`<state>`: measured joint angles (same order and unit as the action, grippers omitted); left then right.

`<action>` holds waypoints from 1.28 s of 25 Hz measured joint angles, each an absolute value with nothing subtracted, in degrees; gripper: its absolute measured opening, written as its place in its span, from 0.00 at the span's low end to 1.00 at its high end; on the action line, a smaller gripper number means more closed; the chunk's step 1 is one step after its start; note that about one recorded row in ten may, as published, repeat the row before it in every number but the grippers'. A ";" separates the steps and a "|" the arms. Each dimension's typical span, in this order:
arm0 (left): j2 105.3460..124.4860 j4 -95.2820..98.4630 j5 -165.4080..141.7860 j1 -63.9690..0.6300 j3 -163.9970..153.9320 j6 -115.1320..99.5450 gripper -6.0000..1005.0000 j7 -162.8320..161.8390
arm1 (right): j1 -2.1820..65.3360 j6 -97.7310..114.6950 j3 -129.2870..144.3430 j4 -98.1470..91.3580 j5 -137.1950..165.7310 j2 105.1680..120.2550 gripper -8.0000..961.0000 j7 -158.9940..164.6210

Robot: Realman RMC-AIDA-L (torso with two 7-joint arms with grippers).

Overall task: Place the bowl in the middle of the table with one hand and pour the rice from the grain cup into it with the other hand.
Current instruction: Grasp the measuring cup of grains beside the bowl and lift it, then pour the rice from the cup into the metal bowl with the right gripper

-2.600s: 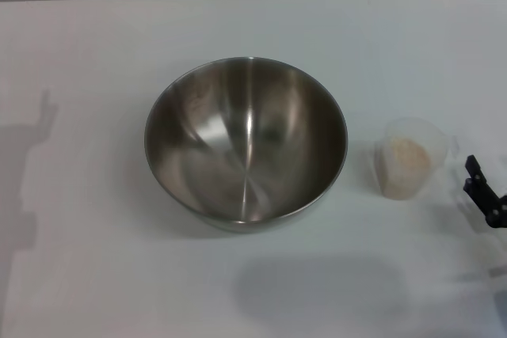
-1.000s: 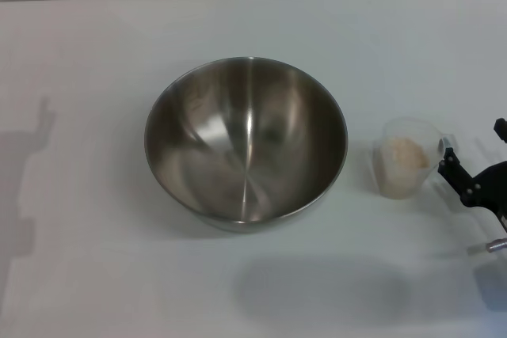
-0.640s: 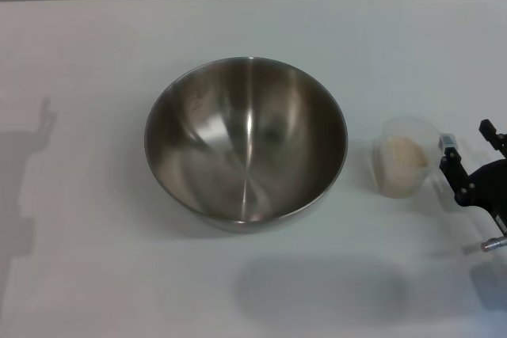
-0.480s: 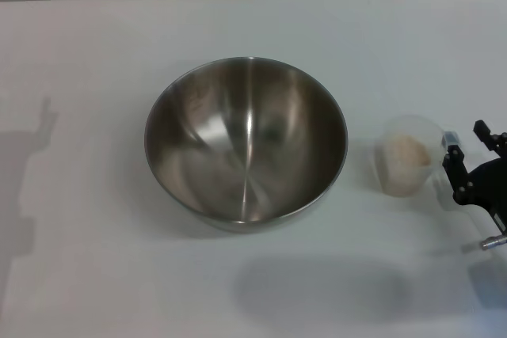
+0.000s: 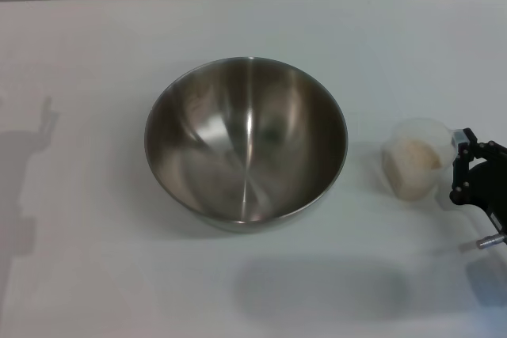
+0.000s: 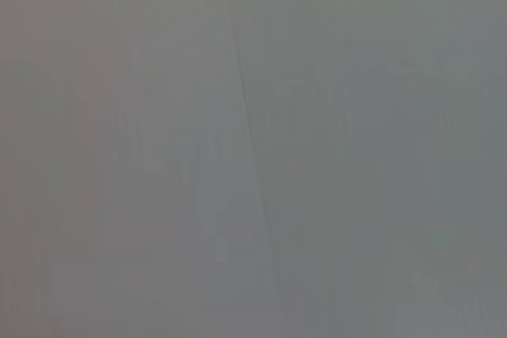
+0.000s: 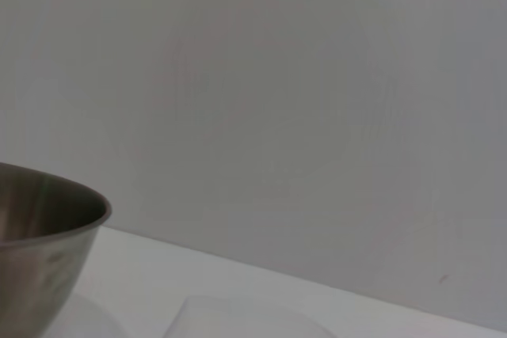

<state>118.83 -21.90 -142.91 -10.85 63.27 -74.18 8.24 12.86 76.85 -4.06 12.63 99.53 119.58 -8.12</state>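
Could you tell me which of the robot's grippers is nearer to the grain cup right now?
The right. The right gripper is right at the grain cup, on the side away from the bowl. The left gripper is out of view.

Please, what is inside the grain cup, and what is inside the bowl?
The grain cup holds pale rice, partly filling it. The bowl shows only bare metal inside. The right gripper covers the cup's handle.

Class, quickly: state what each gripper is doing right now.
Left gripper: not in view.
Right gripper: at the grain cup; closing on its handle.
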 joint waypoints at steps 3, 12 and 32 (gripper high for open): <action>118.83 -21.90 -142.91 -10.86 63.27 -74.18 0.81 8.24 | 12.82 77.08 -4.27 12.50 99.47 119.57 0.04 -8.17; 118.90 -21.53 -142.93 -11.17 63.12 -74.12 0.81 8.26 | 12.13 86.16 -5.45 11.69 98.89 119.44 0.03 -8.37; 119.09 -20.71 -142.90 -11.57 62.70 -73.54 0.81 7.86 | 26.75 93.10 -4.48 13.60 106.56 119.40 0.02 -41.50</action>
